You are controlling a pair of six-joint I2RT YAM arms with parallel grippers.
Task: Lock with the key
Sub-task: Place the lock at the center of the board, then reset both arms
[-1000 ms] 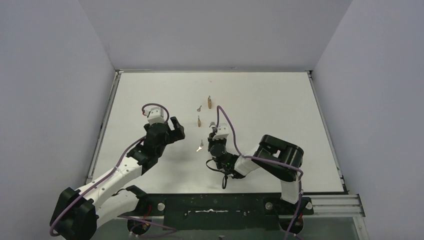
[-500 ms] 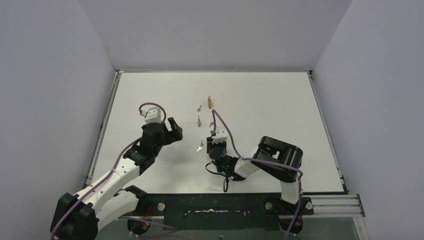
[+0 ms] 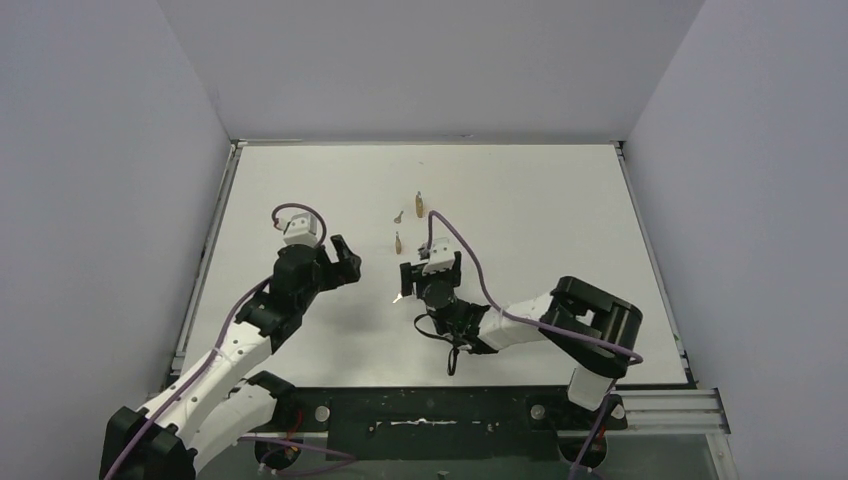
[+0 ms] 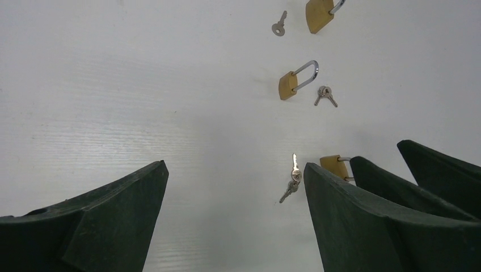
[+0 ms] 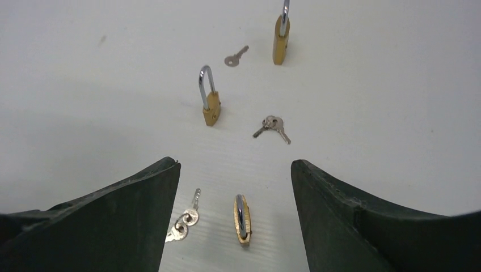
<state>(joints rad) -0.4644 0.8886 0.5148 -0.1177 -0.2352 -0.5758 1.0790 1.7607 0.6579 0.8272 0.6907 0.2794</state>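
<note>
White table (image 3: 540,200) fills the top view. The left gripper (image 3: 348,258) hovers spread at 9 o'clock of the right gripper (image 3: 428,270), which is also spread, and neither holds anything

Left wrist view: a key pair (image 4: 292,178) lies loose on the table, with the middle padlock (image 4: 296,81) at its 12 o'clock

Right wrist view: the nearest padlock (image 5: 242,220) lies on edge between the parted jaws, untouched, with the key pair at its 9 o'clock. No key sits in any lock, so I judge nothing is done yet: picking up a key, inserting it and turning it all remain

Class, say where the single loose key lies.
In the right wrist view, the single key lies far up, just left of the farthest padlock, beyond the middle padlock.
</note>
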